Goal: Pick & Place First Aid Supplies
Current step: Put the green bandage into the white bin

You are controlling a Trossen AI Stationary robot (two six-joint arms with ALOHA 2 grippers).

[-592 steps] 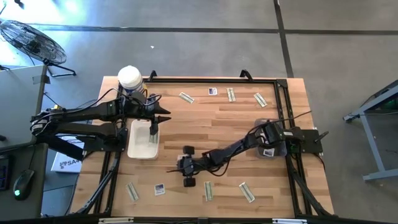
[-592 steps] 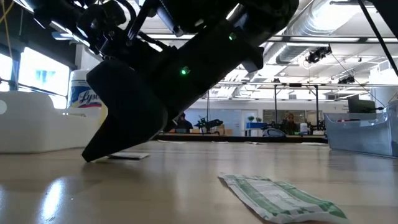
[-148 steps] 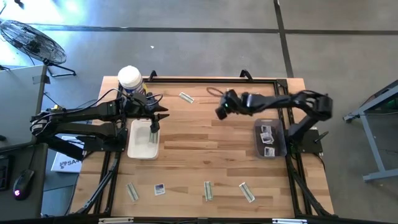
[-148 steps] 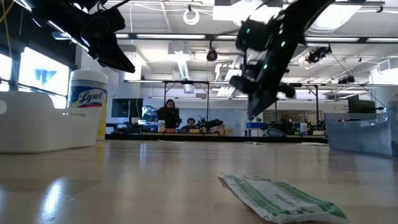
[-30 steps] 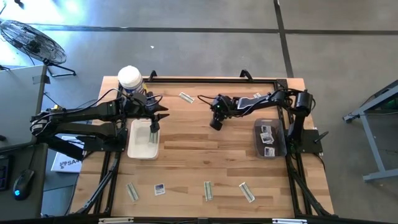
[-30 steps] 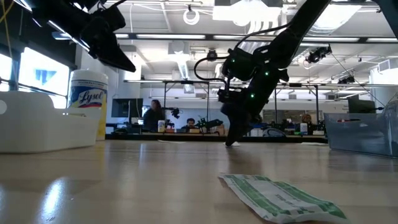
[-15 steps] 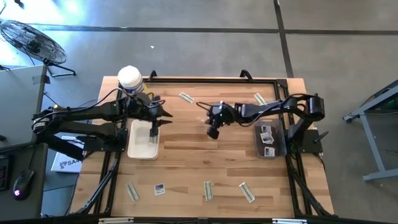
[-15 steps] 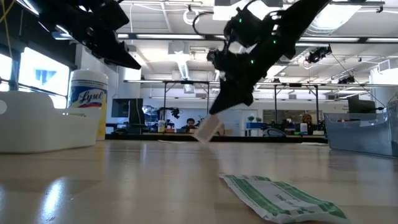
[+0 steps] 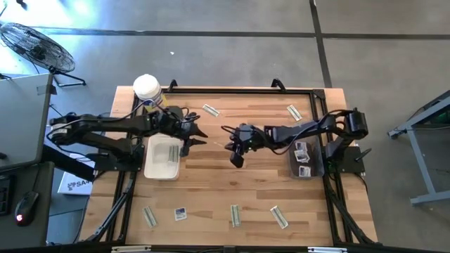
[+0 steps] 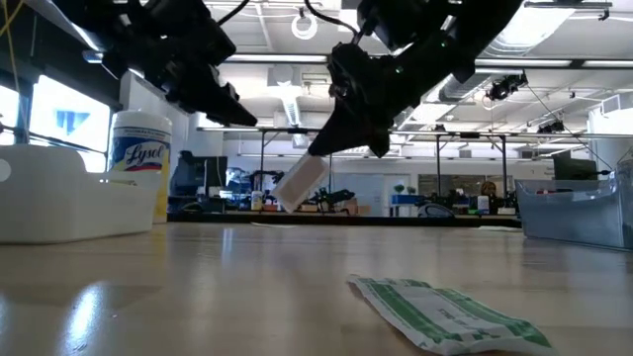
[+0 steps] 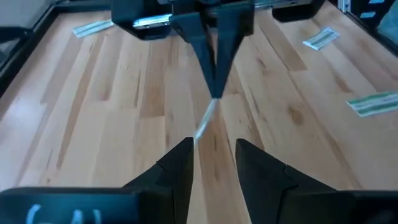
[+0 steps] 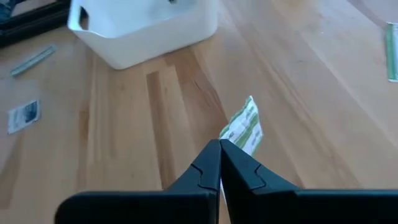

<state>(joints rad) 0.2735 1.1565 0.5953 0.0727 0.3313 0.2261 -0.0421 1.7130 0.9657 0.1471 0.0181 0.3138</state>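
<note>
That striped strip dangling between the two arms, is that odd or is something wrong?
Nothing looks wrong. The right gripper pinches the wrapped strip by one end, so it hangs tilted above the table. The left gripper, fingers open, faces it, possibly for a handover.

Wood-plank table, light butcher-block, black frame rails around its edges. It stands on a grey concrete floor with dark seams: one line across behind the table, one diagonal. A black floor fan stands off the table's far left corner. A grey metal cart leg shows at the right edge. The low view shows an open-plan hall: exposed ducting and strip lights on the ceiling, a bright window at left, desks and black frame structures far behind.
</note>
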